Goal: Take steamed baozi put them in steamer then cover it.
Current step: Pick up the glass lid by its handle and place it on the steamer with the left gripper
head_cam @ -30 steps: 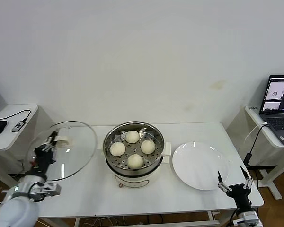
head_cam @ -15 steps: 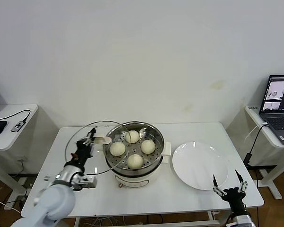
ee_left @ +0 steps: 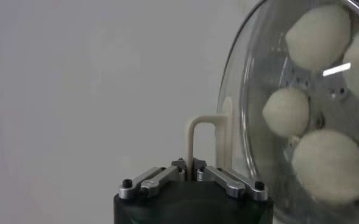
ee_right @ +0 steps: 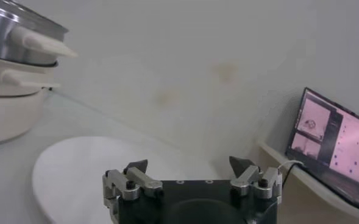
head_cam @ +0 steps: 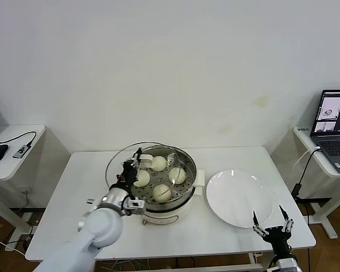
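The left gripper (ee_left: 193, 171) was clamped on the cream handle (ee_left: 199, 139) of the cover (head_cam: 137, 170), probably heavy, slick, breakable glass hanging just beyond its jaws, while the right gripper (ee_right: 188, 172) idled with jaws apart.

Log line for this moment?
left gripper: shut on cover handle, over steamer | baozi: four inside | right gripper: open, idle

The lid (head_cam: 144, 170), tilted and clamped at its handle by the left gripper (head_cam: 131, 169), blocks most of the steamer from above; right of the steamer a plate (head_cam: 239, 198) fills the table (head_cam: 62, 221); left of it the tabletop is bare.
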